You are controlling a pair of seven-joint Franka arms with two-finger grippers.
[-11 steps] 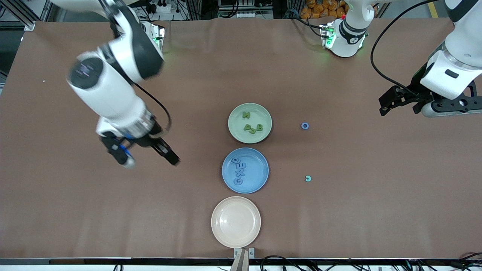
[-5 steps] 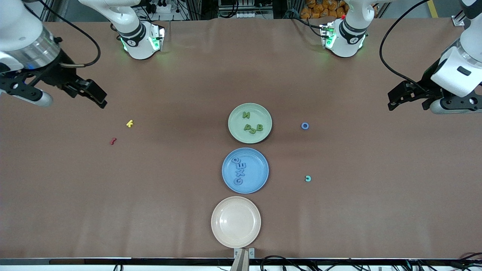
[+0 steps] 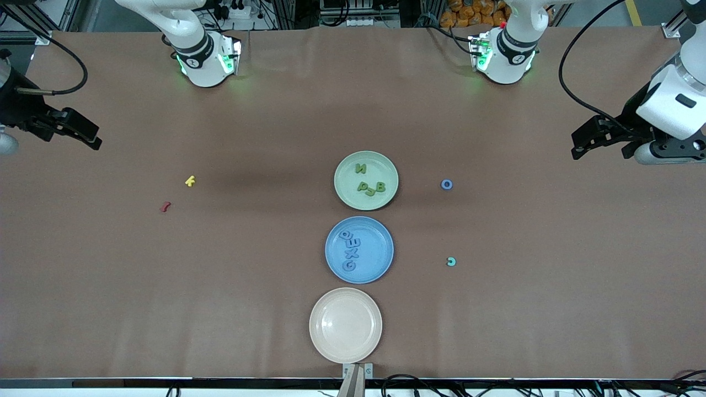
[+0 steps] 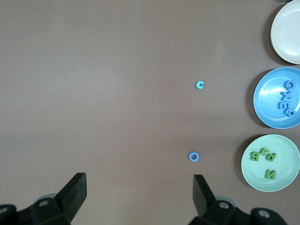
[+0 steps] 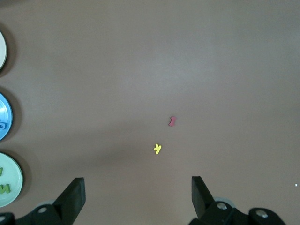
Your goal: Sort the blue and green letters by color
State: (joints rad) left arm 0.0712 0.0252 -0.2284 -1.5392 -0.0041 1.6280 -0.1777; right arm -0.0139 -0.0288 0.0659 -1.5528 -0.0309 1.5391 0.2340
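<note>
Both my left gripper (image 3: 598,144) and right gripper (image 3: 69,130) hang fully open and empty over the table ends. Green letters (image 3: 370,186) lie in the green plate (image 3: 353,199), blue letters (image 3: 349,251) in the blue plate (image 3: 380,270). Judgement: sorting nearly complete; next, the left gripper must descend on the loose blue O (image 3: 447,184) beside the green plate.

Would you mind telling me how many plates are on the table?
3, in a row mid-table: green plate farthest from the front camera, blue plate next, cream plate nearest. None appears hidden.

Blue O (image 4: 194,156) near green plate (image 4: 287,183)
</note>
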